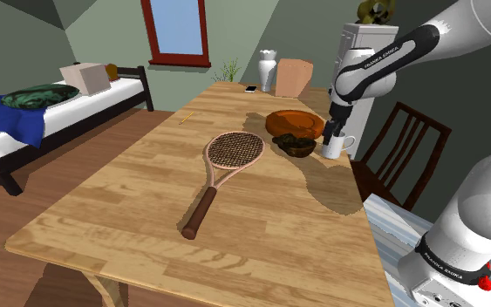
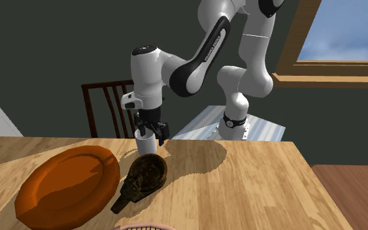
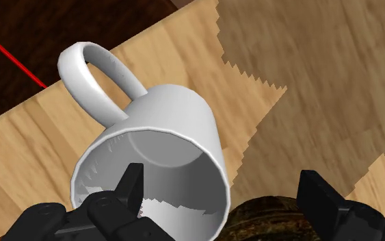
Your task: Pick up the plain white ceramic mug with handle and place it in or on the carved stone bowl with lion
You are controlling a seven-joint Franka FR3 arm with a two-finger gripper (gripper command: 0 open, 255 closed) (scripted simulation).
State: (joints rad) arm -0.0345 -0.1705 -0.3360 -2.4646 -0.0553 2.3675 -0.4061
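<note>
- White mug (image 1: 337, 146) is standing upright on the wooden counter (image 1: 261, 235), close to its edge, with its handle pointing away from the bowl.
- Dark carved bowl (image 2: 144, 176) is sitting just beside the mug, and a wide orange dish (image 2: 68, 186) is lying next to it.
- Black gripper (image 3: 223, 179) is hanging right over the mug with its fingers spread: one is hovering over the opening, the other is standing clear outside the wall.
- A racket (image 1: 226, 166) is lying farther along the counter.
</note>
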